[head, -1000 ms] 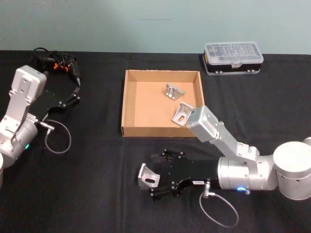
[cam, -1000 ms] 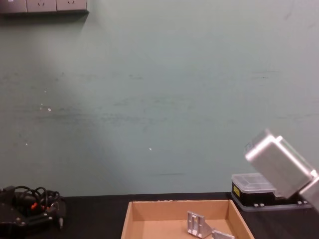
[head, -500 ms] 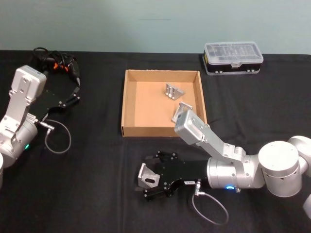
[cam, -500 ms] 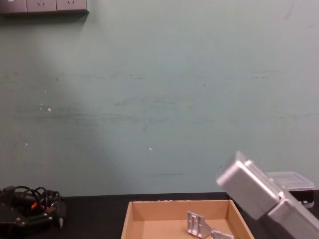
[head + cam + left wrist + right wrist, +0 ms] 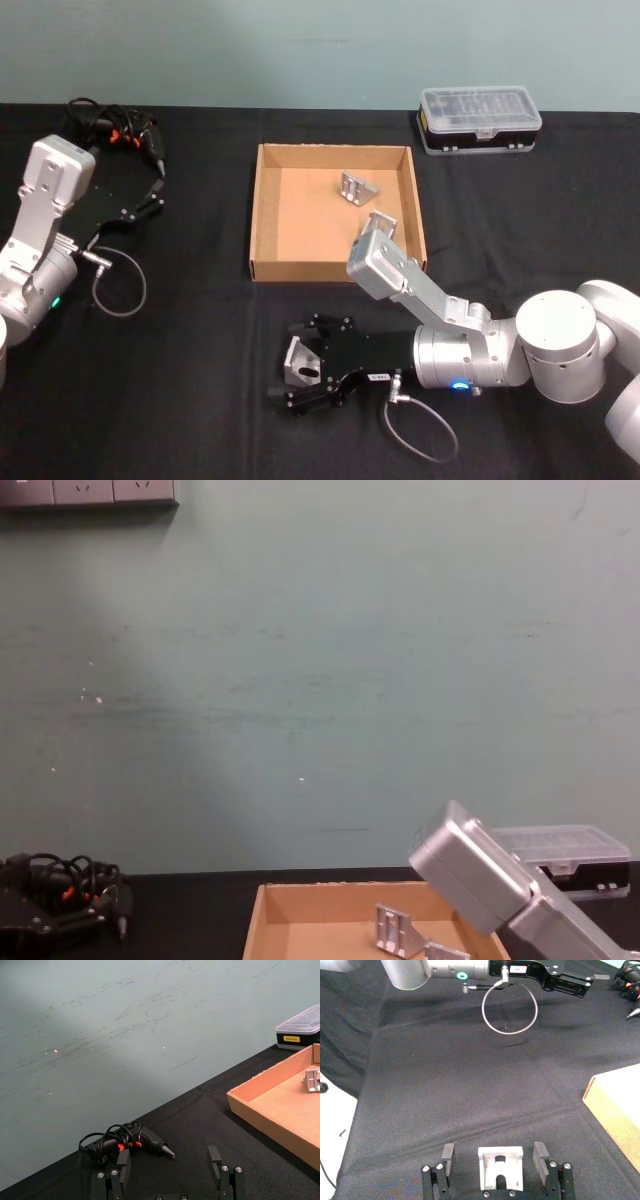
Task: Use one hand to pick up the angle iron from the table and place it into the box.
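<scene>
Since the angle iron sits right between the two fingers of my right gripper, my job now is to squeeze it well. My fingers are wide open, with a little gap on each side of the iron, and they hold nothing yet. I think I should close slowly and evenly, so both fingers meet the flat sides at the same time. If one finger gets there first, the iron could slide or spin on the table. It is shiny metal, so it may be slippery, and I want a firm pinch before I lift. Then I should go straight up, high enough to clear the low wall of the box.

From the head view, the angle iron lies on the table near the front wall of the box, and my right gripper is around it.

My right arm lies low and flat over the table, reaching across toward my left side. Its silver elbow part sticks up by the near right corner of the box.

My left gripper rests far off on the left side of the table, fingers open and holding nothing.
</scene>
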{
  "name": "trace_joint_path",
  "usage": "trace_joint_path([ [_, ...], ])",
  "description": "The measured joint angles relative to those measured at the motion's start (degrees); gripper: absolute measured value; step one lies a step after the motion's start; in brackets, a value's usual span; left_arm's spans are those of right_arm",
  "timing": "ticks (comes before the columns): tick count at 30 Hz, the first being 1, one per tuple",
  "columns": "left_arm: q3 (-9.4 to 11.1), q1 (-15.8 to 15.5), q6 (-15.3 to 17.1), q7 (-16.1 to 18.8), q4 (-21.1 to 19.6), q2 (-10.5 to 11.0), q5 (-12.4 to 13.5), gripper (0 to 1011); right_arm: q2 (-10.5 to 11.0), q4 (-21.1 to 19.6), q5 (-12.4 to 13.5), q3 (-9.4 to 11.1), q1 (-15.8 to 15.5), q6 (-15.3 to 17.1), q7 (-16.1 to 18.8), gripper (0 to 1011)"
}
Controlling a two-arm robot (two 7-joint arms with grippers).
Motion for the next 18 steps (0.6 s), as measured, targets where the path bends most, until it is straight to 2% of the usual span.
trace_joint_path([
  [3, 0.0, 0.0, 0.0, 0.0, 0.0, 0.0, 0.0, 1000, -0.2, 0.3, -0.1, -0.1, 0.1, -0.1, 0.2, 1003],
  [7, 0.0, 0.0, 0.0, 0.0, 0.0, 0.0, 0.0, 1000, -0.5, 0.6, -0.3, -0.3, 0.3, -0.2, 0.4, 931],
  [13, 0.0, 0.0, 0.0, 0.0, 0.0, 0.0, 0.0, 1000, -0.8, 0.9, -0.5, -0.5, 0.3, -0.3, 0.6, 786],
  [15, 0.0, 0.0, 0.0, 0.0, 0.0, 0.0, 0.0, 1000, -0.8, 0.9, -0.5, -0.5, 0.2, -0.5, 0.6, 708],
  [17, 0.0, 0.0, 0.0, 0.0, 0.0, 0.0, 0.0, 1000, -0.8, 0.9, -0.5, -0.5, 0.1, -0.6, 0.7, 679],
  [18, 0.0, 0.0, 0.0, 0.0, 0.0, 0.0, 0.0, 1000, -0.8, 0.9, -0.5, -0.5, 0.1, -0.7, 0.7, 629],
])
